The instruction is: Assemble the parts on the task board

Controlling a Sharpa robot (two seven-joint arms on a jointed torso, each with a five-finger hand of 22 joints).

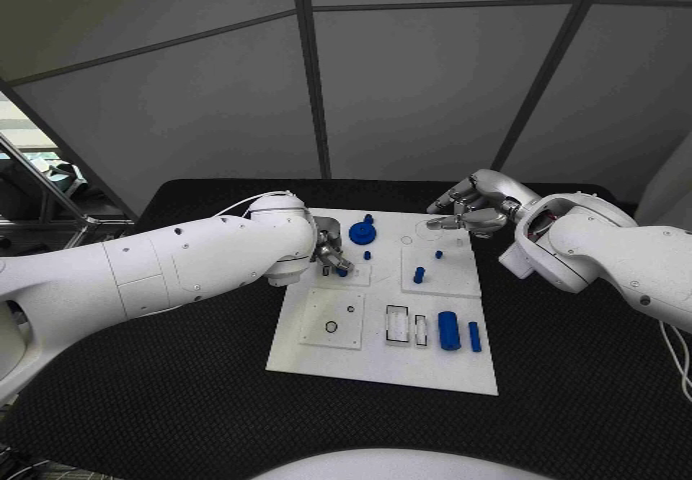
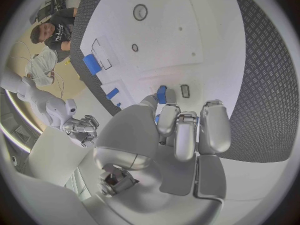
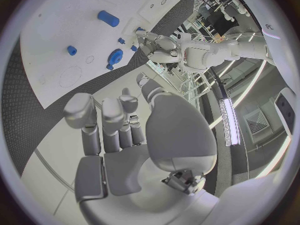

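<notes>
While the left robot hand [image 1: 330, 254] pinches a small blue part [image 2: 162, 94] over the task board's [image 1: 378, 368] far-left section — likely seating it — the right robot hand [image 1: 464, 213] hovers empty, fingers apart, beyond the far edge.

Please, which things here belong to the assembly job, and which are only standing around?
Job: task board; blue round part; blue cylinder; blue bar; small blue peg; left hand; right hand.

Around: black table; grey wall panels.

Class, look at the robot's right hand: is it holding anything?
No. The right hand holds nothing; its fingers are apart, away from the task board.
</notes>
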